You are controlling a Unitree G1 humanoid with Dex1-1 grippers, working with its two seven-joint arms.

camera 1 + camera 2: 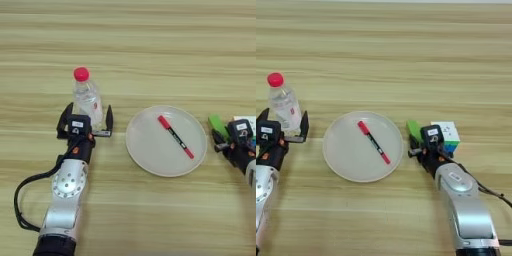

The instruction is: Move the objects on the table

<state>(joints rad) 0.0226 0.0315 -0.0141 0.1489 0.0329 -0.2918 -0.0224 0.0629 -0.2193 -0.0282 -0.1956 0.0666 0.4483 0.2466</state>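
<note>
A clear bottle [88, 101] with a red cap stands upright on the table [150, 45]. My left gripper [87, 120] is open, with one finger on each side of the bottle's lower part. In the middle lies the round beige plate [150, 155], and the red-and-black pen [175, 136] lies slantwise on it. Right of the plate's rim, my right gripper [417, 138] is shut on the small green block [414, 129]. The puzzle cube [449, 135] sits directly behind that gripper, on its right.
Both forearms come up from the near edge, the left one with a black cable looping beside it [22, 200]. Bare wood runs across the far half of the table.
</note>
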